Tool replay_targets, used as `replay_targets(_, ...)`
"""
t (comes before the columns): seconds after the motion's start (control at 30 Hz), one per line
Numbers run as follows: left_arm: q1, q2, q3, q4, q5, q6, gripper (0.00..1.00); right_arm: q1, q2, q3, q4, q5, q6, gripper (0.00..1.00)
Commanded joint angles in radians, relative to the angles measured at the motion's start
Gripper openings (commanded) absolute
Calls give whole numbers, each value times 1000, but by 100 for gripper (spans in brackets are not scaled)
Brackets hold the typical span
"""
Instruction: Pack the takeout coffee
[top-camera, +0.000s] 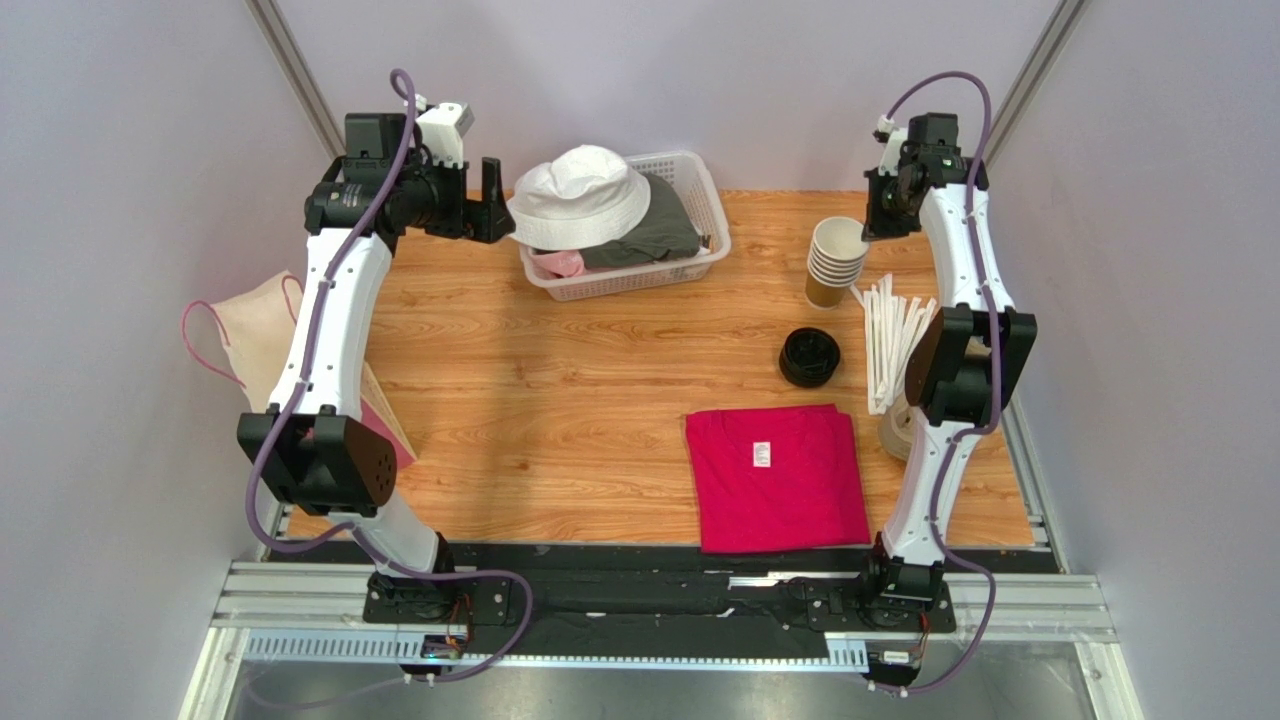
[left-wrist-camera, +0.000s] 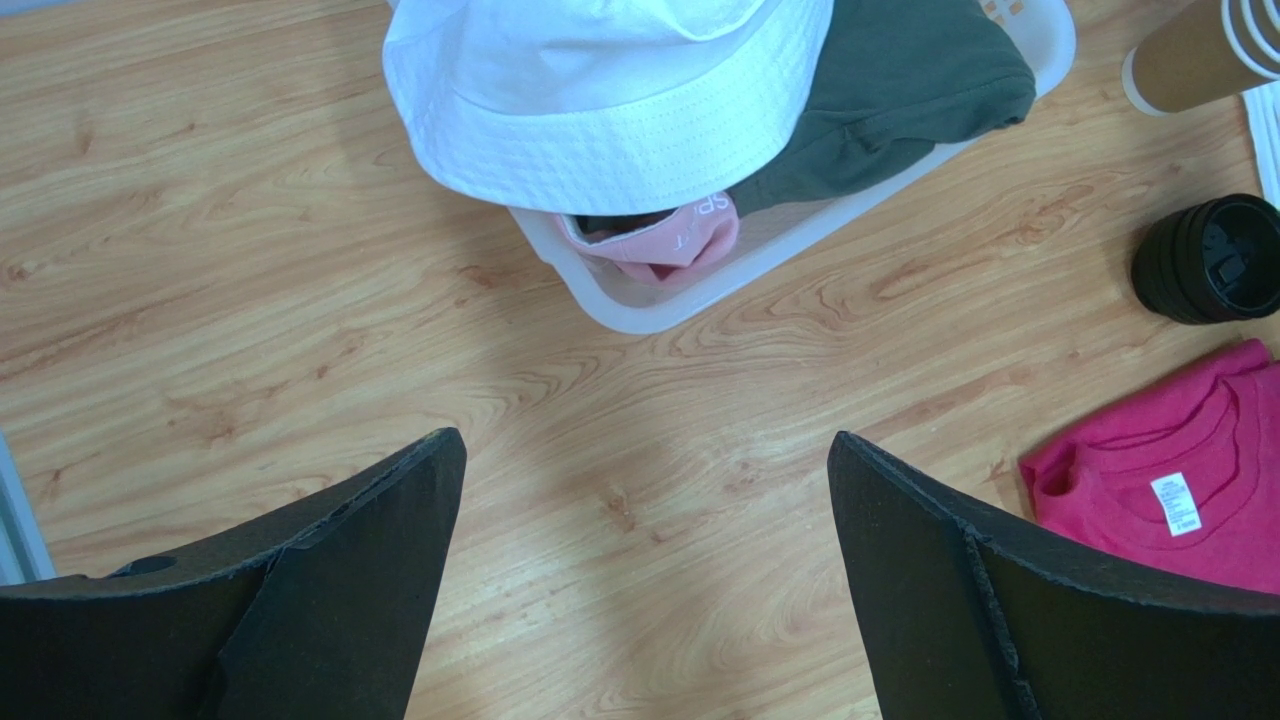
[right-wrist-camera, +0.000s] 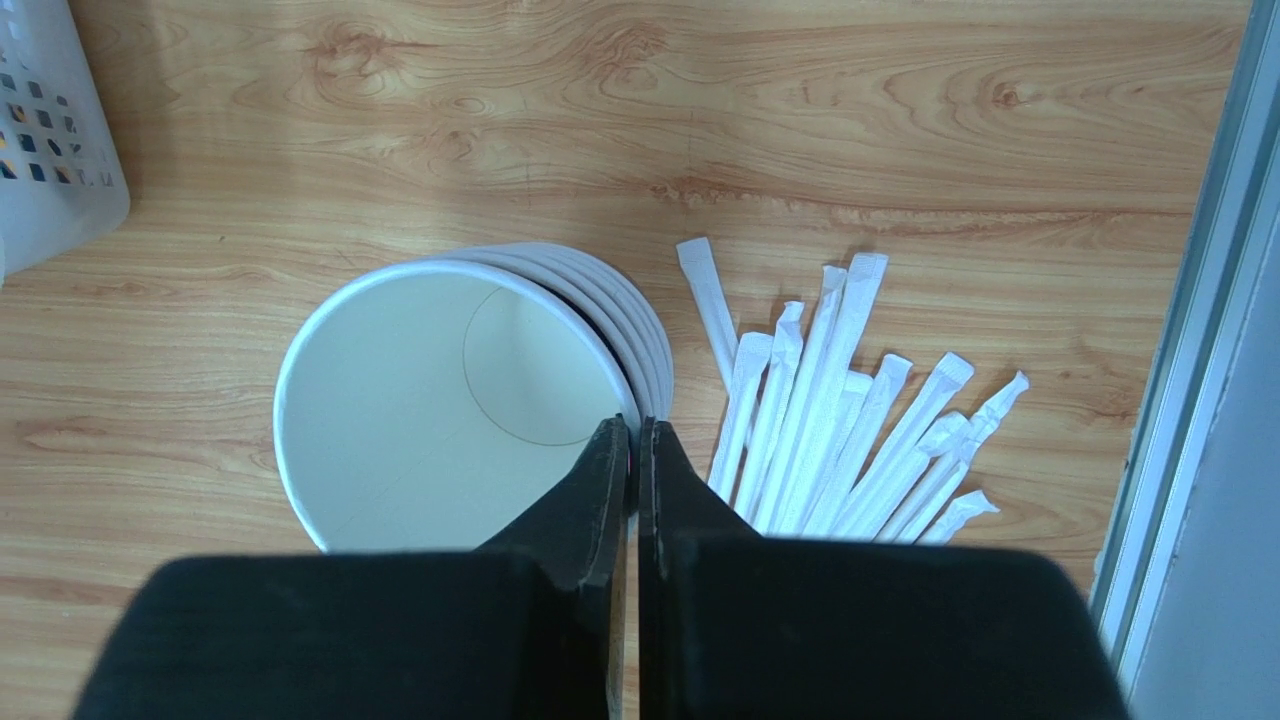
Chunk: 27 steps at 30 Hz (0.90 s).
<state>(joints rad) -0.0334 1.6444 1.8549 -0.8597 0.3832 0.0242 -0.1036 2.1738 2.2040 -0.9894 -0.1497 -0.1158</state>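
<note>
While left claw (left-wrist-camera: 643, 450) gapes, right claw (right-wrist-camera: 633, 428) pinches top cup (right-wrist-camera: 436, 405) rim, mouth up.

A robot test cell, not a shop: plain walls (top-camera: 135, 180) box in a wood-grain table (top-camera: 601, 405) mounted on aluminium rails (top-camera: 286, 608). Staged props: a basket (left-wrist-camera: 646, 312) beyond the left pincer (left-wrist-camera: 646, 450), cups (right-wrist-camera: 436, 405) below the right pincer (right-wrist-camera: 633, 428), straws (right-wrist-camera: 842, 405) beside it.

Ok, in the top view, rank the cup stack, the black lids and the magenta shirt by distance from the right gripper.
From the right gripper:
1. stack of tan cups, right at its fingertips, far right.
2. black lids, further toward the near side.
3. magenta shirt, closest to the arm bases.
</note>
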Motion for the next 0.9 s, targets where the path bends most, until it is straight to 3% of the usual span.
replay_targets(0.0, -5, 11, 41, 16, 16, -9, 99, -4, -52, 42, 20, -34, 36, 0)
replay_targets(0.63, -13, 32, 53, 8, 45, -18, 99, -30, -104, 85, -11, -172, 108, 0)
replay_targets(0.87, -13, 46, 87, 8, 57, -20, 99, -47, -147, 169, -22, -203, 108, 0)
